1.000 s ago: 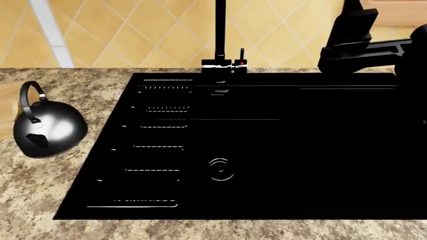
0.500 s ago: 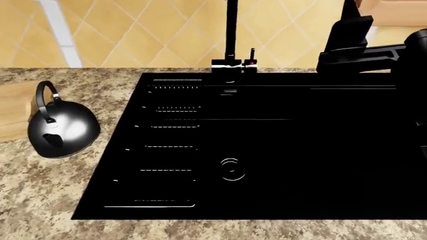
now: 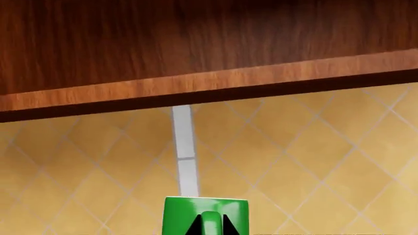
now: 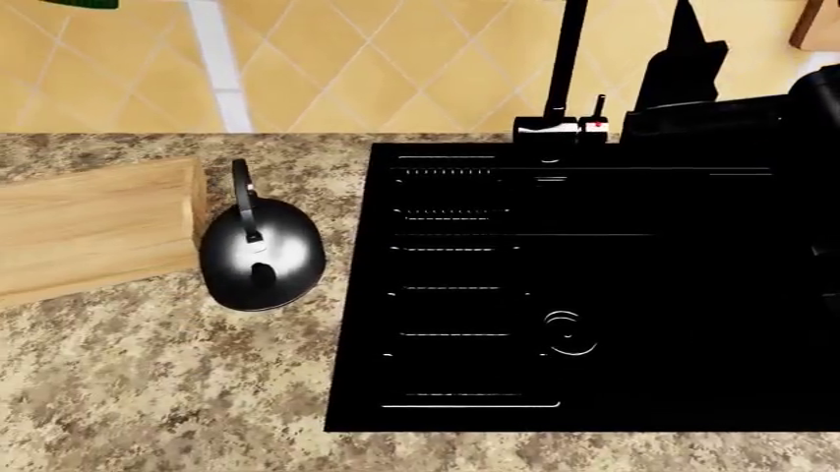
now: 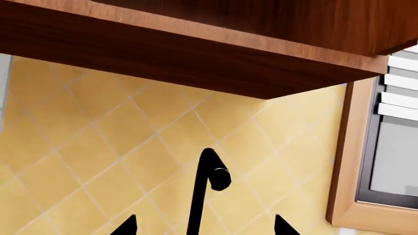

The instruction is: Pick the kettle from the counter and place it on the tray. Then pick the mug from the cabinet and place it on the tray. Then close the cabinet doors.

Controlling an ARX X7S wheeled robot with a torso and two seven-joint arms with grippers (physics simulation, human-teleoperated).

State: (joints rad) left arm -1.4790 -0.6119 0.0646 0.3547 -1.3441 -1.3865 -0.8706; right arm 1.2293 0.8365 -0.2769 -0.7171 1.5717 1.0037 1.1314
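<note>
On the counter (image 4: 157,383) at your left, the tray (image 4: 92,226) is lying with the kettle (image 4: 262,258) touching its right end. Your left gripper (image 3: 206,227) is clenching the mug (image 3: 206,211); your right gripper (image 5: 203,229) is standing released before the faucet (image 5: 203,191).

Kettle (image 4: 262,258): squat, shiny dark steel, black arched handle, upright on the counter, left of centre in the head view, touching the tray's right end | Tray (image 4: 92,226): light wood, flat, far left | Counter (image 4: 157,383): speckled beige-brown granite | Mug (image 3: 205,215): green, handle facing the left wrist camera, bottom centre of that view, held between the two dark fingertips.
</note>
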